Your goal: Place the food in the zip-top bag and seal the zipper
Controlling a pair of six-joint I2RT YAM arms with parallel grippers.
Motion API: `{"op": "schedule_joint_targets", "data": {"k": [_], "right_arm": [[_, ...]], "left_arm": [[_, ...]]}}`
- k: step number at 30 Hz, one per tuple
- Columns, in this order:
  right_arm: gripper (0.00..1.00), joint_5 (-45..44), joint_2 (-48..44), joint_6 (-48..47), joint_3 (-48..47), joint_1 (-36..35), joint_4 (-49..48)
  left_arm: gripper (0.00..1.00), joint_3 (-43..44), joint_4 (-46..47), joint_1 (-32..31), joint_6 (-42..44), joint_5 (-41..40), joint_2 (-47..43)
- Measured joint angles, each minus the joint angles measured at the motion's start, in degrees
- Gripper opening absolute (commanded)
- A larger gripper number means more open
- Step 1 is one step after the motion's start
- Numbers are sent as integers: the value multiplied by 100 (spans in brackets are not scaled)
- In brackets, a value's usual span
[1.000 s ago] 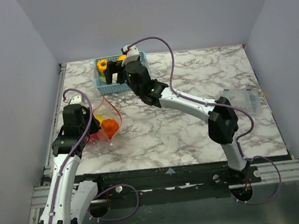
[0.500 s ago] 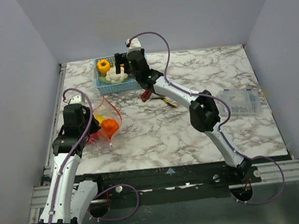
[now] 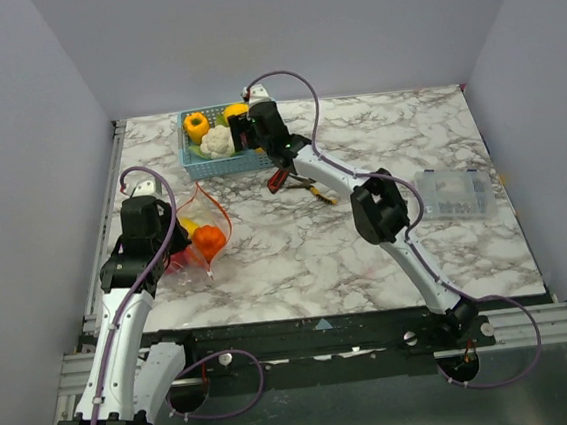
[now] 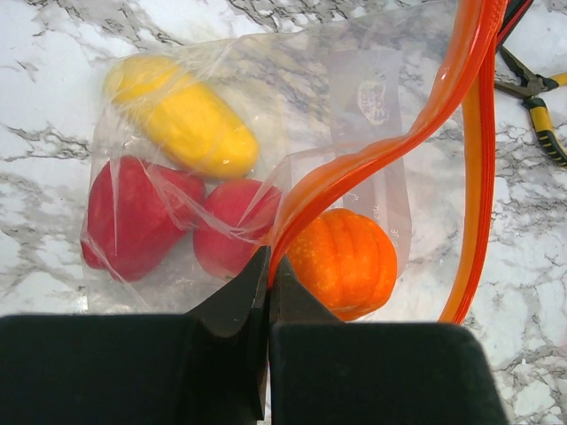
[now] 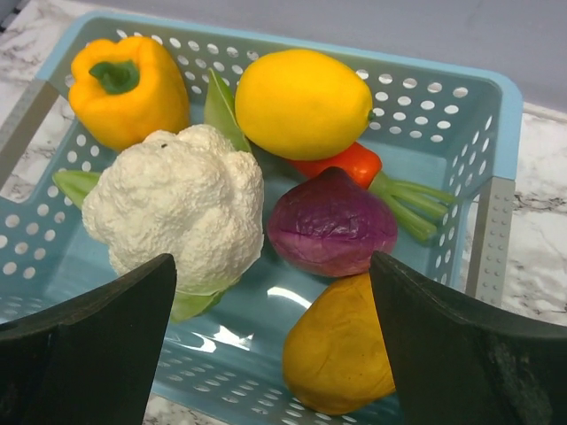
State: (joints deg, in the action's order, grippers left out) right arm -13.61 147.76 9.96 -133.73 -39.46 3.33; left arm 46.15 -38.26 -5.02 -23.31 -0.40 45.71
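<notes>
Your open right jaws now reach the blue lattice basket (image 5: 496, 115), ready for more food (image 5: 301, 102); left jaws pinch the orange zipper (image 4: 354, 173) of the clear bag (image 4: 363, 88).

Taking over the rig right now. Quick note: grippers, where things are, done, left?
Left gripper: shut on the zipper, holding the zip-top bag mouth up.
Right gripper: open, over the blue basket, gripping nothing.
Done: pumpkin, yellow piece, two red pieces in the bag.
Left: pepper, cauliflower, lemon, carrot, onion, yellow-brown piece in the basket to move; then seal the zipper.
</notes>
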Motion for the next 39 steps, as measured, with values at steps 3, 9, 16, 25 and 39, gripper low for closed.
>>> {"op": "schedule_joint_targets", "data": {"k": [3, 9, 16, 25, 39], "right_arm": [[90, 63, 114, -79, -31, 17, 9], [90, 81, 358, -229, -256, 44, 76], [90, 83, 660, -411, -503, 146, 94], [69, 79, 828, -682, -678, 166, 55], [10, 157, 568, -538, -249, 160, 155]], "left_arm": [[0, 0, 0, 0, 0, 0, 17], [0, 0, 0, 0, 2, 0, 31], [0, 0, 0, 0, 0, 0, 37], [0, 0, 2, 0, 0, 0, 103], [0, 0, 2, 0, 0, 2, 149]]}}
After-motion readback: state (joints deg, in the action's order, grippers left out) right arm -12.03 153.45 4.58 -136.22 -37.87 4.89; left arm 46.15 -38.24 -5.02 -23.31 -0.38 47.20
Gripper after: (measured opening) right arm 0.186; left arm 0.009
